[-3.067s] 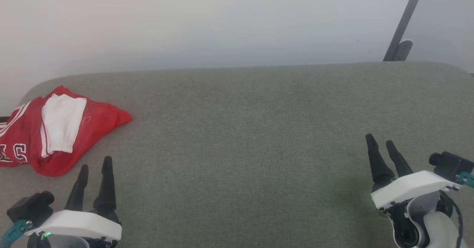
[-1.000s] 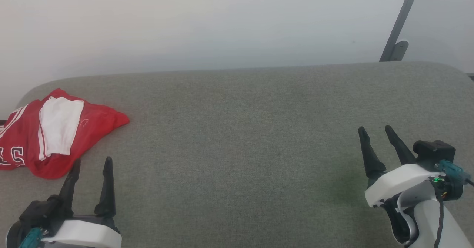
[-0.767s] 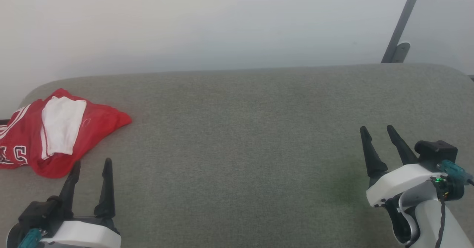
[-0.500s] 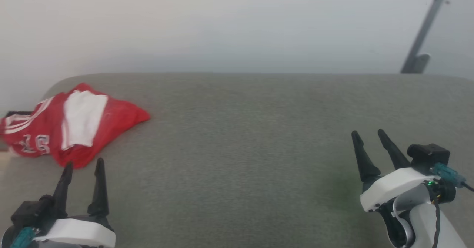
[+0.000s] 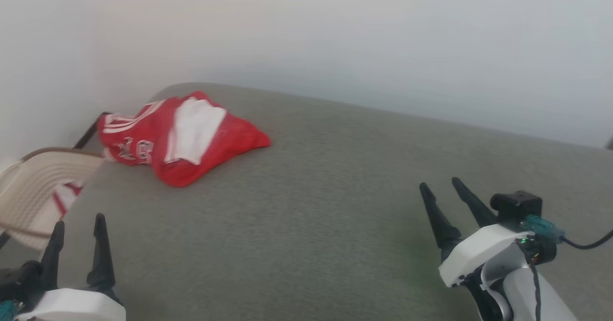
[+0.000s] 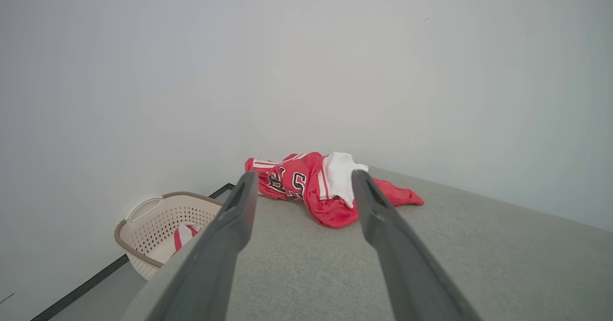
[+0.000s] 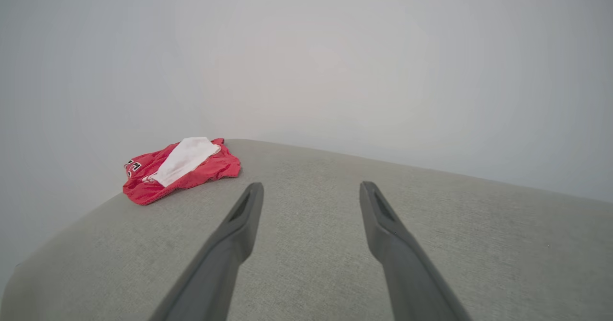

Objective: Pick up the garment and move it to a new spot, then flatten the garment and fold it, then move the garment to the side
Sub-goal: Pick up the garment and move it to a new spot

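Currently on surface: a crumpled red jersey-style garment (image 5: 182, 136) with a short white sleeve, white striped trim and white dark-outlined block characters is lying in a heap near the far left corner of the grey-green woven fabric surface (image 5: 311, 206).
Garment detail: the white sleeve is lying folded over the top of the red heap; one red corner is pointing right along the surface.
Left gripper (image 5: 79, 221): is hovering at the lower left of the head view, on the near side of the garment and apart from it; its two long dark fingers (image 5: 100, 254) are standing spread with nothing between them.
Left wrist view: the fingers are pointing toward the garment, which is showing in the gap between them, farther along the surface.
Right gripper (image 5: 439, 183): is hovering over bare fabric at the lower right, well apart from the garment; its jaws are standing spread, holding nothing.
Right wrist view: the garment is sitting up and to the left of the fingers.
Basket: a beige perforated plastic basket with a brown rim (image 5: 33, 187) is standing off the left edge of the surface, lower than it.
Basket contents: a small red-and-white striped cloth scrap (image 5: 64, 201) is lying inside.
Background: a plain white wall (image 5: 335, 33) is rising behind the surface.
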`<state>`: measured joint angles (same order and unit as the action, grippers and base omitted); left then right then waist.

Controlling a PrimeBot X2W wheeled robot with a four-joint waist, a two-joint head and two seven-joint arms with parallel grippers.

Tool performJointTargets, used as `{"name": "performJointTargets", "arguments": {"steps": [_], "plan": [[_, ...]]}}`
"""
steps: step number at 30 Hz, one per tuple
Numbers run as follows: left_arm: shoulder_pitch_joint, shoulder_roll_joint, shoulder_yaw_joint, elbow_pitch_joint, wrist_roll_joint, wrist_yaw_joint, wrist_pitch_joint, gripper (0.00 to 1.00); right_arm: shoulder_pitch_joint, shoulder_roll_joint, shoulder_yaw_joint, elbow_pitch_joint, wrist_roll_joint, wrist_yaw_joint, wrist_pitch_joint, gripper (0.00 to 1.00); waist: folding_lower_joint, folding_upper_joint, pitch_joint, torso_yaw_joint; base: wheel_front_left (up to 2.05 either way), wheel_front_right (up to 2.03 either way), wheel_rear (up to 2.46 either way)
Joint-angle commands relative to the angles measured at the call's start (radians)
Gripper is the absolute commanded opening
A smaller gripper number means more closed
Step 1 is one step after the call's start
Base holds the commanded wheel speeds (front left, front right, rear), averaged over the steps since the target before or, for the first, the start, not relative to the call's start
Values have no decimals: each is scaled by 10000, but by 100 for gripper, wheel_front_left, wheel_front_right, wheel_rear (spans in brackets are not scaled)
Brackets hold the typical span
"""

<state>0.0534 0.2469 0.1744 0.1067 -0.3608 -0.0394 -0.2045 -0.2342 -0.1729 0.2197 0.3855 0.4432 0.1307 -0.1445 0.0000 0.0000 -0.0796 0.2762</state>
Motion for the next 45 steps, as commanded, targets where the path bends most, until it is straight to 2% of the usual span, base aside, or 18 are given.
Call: {"name": "performJointTargets", "arguments": {"steps": [1, 9, 15, 18, 25, 31, 40, 45], "plan": [[119, 27, 23, -34, -29, 39, 48, 100, -53, 5, 37, 1, 53, 0, -6, 100, 0, 0, -156, 413, 0, 0, 0], [483, 102, 163, -569, -136, 264, 389, 100, -163, -6, 653, 89, 309, 0, -58, 100, 0, 0, -301, 1336, 0, 0, 0], [656, -26, 255, -914, -372, 410, 560, 100, -337, -73, 873, 168, 394, -1, -97, 100, 0, 0, -166, 1547, 0, 0, 0], [508, -24, 246, -961, -513, 324, 676, 100, -359, -111, 903, 187, 407, 0, -121, 100, 0, 0, -87, 1565, 0, 0, 0], [-398, 189, 238, -749, -1044, 9, 853, 100, -670, -429, 816, -101, 221, 0, 113, 100, 0, 0, 682, 1020, 0, 0, 0], [-1892, 563, 162, -148, -1485, -318, 1091, 100, -1058, -848, 591, -565, 3, 0, 412, 100, 0, 0, 1712, 394, 0, 0, 0], [-4800, 1621, -269, 1532, -2120, -729, 1909, 100, -1579, -1450, -4, -1645, -364, 0, 928, 100, 0, 0, 3542, -363, 0, 0, 0], [-6120, 2016, -649, 2623, -2367, -836, 2401, 100, -1687, -1675, -298, -2140, -456, -1, 1107, 100, 0, 0, 4231, -524, 0, 0, 0]]}}
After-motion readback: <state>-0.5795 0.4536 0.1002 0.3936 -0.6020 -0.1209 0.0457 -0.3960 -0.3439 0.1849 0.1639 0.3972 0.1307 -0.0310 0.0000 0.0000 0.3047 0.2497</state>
